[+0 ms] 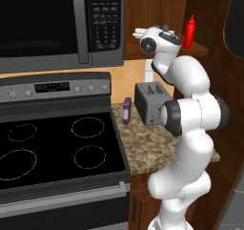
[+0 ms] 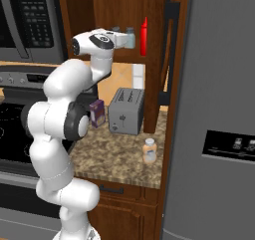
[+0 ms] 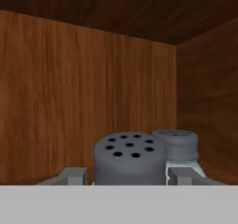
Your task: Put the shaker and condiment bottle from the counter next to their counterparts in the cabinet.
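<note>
Between the fingers (image 3: 74, 175) sits the shaker (image 3: 128, 158), its grey perforated cap facing the hand camera, with one grey fingertip flanking it on each side, closed in on it at a middling width. Just behind it and to its right in the hand view stands a second shaker (image 3: 176, 146), the same grey cap on a pale translucent body, the two nearly touching. Beyond them rise the back wall and side wall of the cabinet (image 3: 69, 88), dark reddish-brown wood, with the top panel overhead.

From the right base view, the gripper (image 2: 125, 39) reaches level into the open cabinet, and the pale blue-grey shaker shows at its tip, just left of the red squeeze bottle (image 2: 144, 37), which stands upright on the cabinet shelf (image 2: 130, 60). The left base view shows that red bottle too, upright with its pointed nozzle up, just right of the white wrist.

Below, on the speckled granite counter (image 2: 117, 159), the condiment bottle (image 2: 149, 151) stands upright near the front right corner, tan with a pale cap, well apart from the fingers. Behind it sits the grey toaster (image 2: 126, 111), and beside the toaster's left a small purple box (image 2: 97, 113). Left of the counter lies the black stovetop (image 1: 52, 150), with the black microwave (image 1: 57, 21) hanging above it.
</note>
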